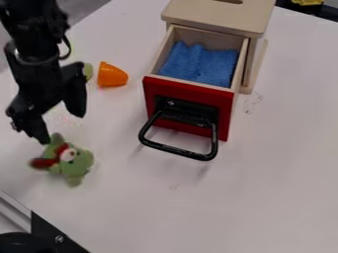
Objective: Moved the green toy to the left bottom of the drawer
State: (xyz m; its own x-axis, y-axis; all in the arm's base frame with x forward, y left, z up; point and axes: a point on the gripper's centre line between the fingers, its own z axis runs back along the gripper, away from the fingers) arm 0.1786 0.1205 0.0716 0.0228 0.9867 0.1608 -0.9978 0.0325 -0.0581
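At the left of the camera view the black gripper (61, 127) is open, its two fingers spread apart with nothing between them. Just below its lower left fingertip is the green toy (77, 162), which has a red part and a white patch; I cannot tell whether the two touch. The wooden drawer (189, 109) has a red front and a black handle and stands pulled out, up and to the right of the toy. A blue cloth (200, 63) lies inside it.
An orange cup (111, 75) lies on its side between the gripper and the drawer, with a pale green object (88, 71) beside it. The wooden cabinet top (221, 16) rises behind the drawer. A metal and black edge (49, 232) crosses the lower left corner.
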